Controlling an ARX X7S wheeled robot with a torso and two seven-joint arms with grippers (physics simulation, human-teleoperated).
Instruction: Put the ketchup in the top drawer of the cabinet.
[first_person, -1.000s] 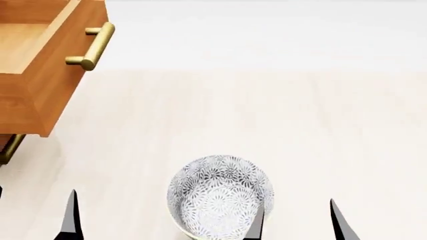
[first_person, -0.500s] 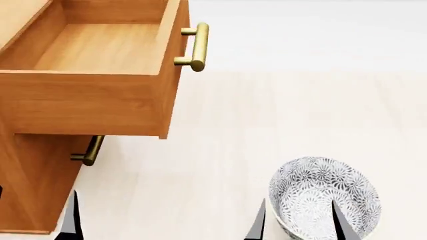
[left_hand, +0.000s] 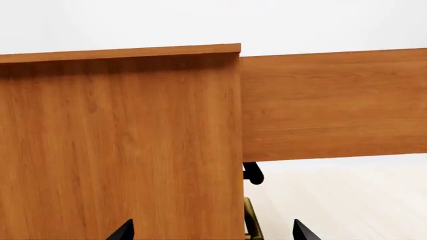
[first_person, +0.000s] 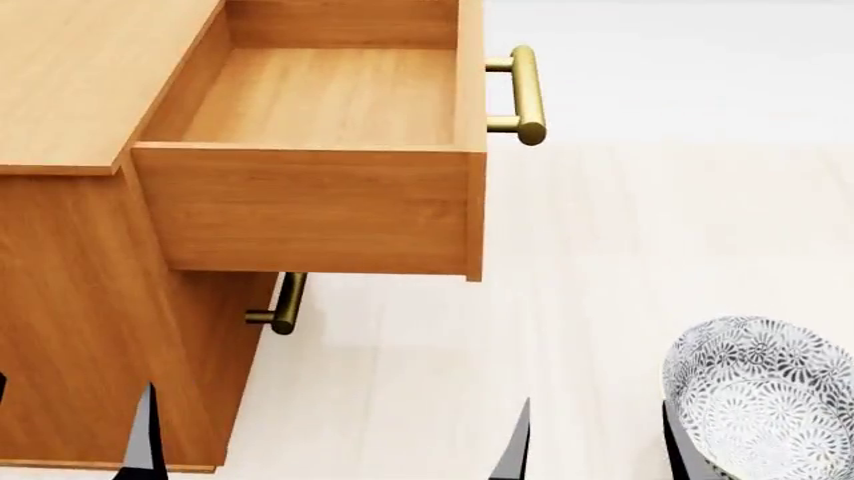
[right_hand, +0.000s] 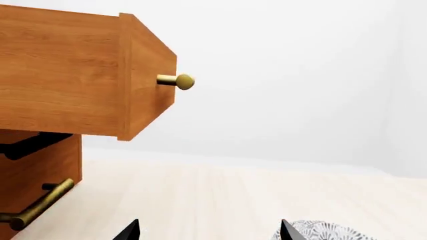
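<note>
Ketchup shows in none of our views, so we cannot say which hand is nearer. We see the top drawer (first_person: 320, 95) pulled open and empty; both hands' tips stand spread, holding nothing.

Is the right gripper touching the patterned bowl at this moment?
Cannot tell. In the head view, one fingertip of the right gripper overlaps the rim of the patterned bowl, but no view shows a contact or a gap plainly.

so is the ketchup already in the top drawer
No, the head view shows the top drawer pulled open with only bare wood inside, and no can anywhere in view.
</note>
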